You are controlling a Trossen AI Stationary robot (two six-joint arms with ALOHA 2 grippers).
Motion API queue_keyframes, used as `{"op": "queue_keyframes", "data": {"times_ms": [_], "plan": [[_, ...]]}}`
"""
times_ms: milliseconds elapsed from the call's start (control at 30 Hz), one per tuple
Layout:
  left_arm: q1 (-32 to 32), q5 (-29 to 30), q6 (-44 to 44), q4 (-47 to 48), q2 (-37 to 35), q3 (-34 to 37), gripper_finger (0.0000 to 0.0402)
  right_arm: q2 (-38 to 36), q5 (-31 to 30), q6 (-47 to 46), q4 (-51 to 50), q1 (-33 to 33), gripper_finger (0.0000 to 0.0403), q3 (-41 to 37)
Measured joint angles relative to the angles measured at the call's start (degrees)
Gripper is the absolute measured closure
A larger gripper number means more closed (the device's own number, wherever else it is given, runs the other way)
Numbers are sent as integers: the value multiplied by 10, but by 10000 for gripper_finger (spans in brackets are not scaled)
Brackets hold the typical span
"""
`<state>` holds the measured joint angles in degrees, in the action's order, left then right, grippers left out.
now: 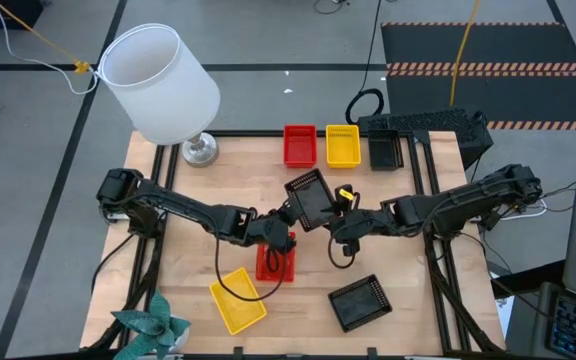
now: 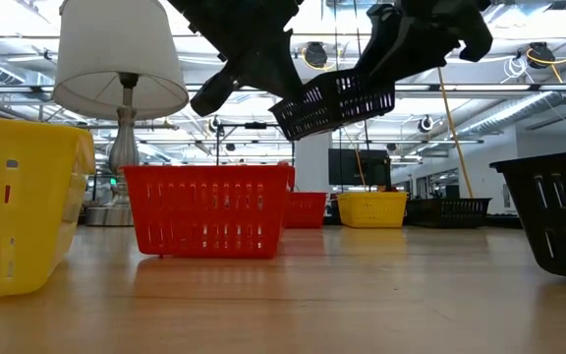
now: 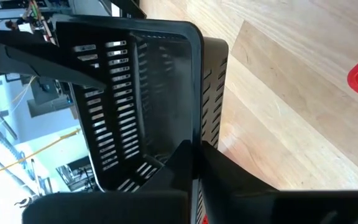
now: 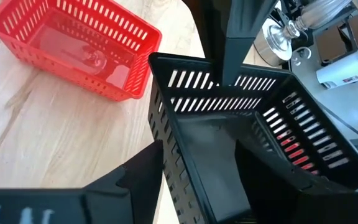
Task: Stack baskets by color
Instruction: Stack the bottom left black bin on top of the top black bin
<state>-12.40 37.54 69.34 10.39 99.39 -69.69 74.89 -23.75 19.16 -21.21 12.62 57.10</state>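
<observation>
A black basket (image 1: pixel 308 198) hangs tilted above the middle of the table, between my two grippers. My left gripper (image 3: pixel 194 149) is shut on one wall. My right gripper (image 4: pixel 201 155) is open at the opposite side, one finger outside that wall and one inside the basket. On the table below stand a red basket (image 1: pixel 276 262), a yellow basket (image 1: pixel 238 300) and another black basket (image 1: pixel 360 302). At the far edge, a red basket (image 1: pixel 300 145), a yellow one (image 1: pixel 343 145) and a black one (image 1: pixel 385 150) sit in a row. My left gripper pinches the rim of one basket wall (image 3: pixel 199 127), one finger inside the basket and one outside. It comes from the table's left, slanting down. The basket (image 2: pixel 337 98) is lifted clear of the table and tilted. Whether my right gripper touches the wall (image 4: pixel 166 162) it straddles, I cannot tell.
A white-shaded lamp (image 1: pixel 158 80) stands at the table's far left corner. A small green plant (image 1: pixel 153 325) sits at the near left corner. Bare wood shows between the far row and the near baskets.
</observation>
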Motion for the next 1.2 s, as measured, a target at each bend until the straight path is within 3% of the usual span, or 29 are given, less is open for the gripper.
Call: {"op": "queue_keyframes", "data": {"times_ms": [167,500,700,1000,1200], "plan": [[0,0,2,-2,0,0,369,0,1,2,-2,0,256,0],[0,11,-16,-14,0,0,384,0,5,29,-8,0,352,-1],[-2,56,-57,-51,0,0,315,0,4,45,-5,0,397,-1],[-15,89,-144,-81,-5,0,200,-7,1,48,-12,0,398,-1],[-26,96,-224,-95,-25,0,162,-42,-5,33,-33,0,398,0]]}}
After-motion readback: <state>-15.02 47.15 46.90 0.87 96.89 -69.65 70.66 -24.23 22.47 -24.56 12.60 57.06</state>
